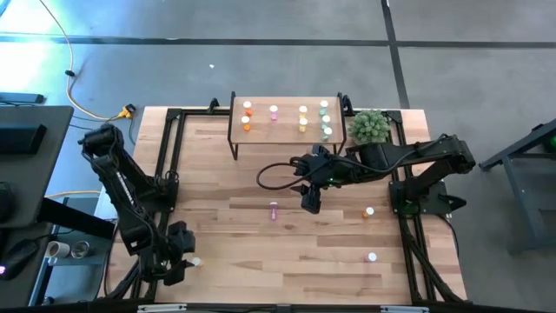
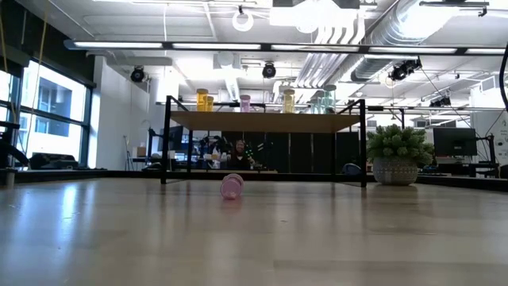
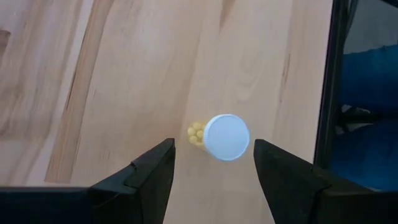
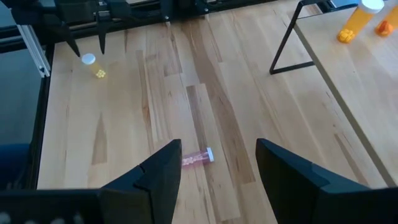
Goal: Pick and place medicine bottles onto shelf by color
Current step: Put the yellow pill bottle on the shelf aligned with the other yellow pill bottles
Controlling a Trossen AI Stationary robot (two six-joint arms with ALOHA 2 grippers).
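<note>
Item: shelf [image 1: 287, 130], light-wood board on thin black legs, at the table's far edge beside a small green plant [image 1: 371, 126]. Holds several white-capped medicine bottles upright, in orange, pink, yellow and green groups.

Item: pink bottle [image 4: 198, 157], lying on its side on the table [image 1: 261, 252] near the middle, loose. The right gripper [image 4: 217, 163] hovers above it, jaws apart and empty.
Risk: a round bottle on its side probably rolls. If one finger lands before the other, it may be nudged away from the pinch, or squeezed out towards its cap end.

Item: yellow bottle [image 3: 219, 136], standing upright near the table's near left corner, close to the black frame rail. The left gripper [image 3: 214, 163] sits over it, jaws apart with the white cap between the fingers, not yet clamped.
Risk: the bottle is tiny against the fingers; a slightly off-centre closing could tip it over or knock it towards the rail.

Item: two further bottles on the right side of the table, one with an orange body [image 1: 368, 212] and one nearer the front [image 1: 372, 256], colour not clear.

General risk: the shelf is already crowded at its right end, so setting a bottle down there may topple neighbours or mix colours.
</note>
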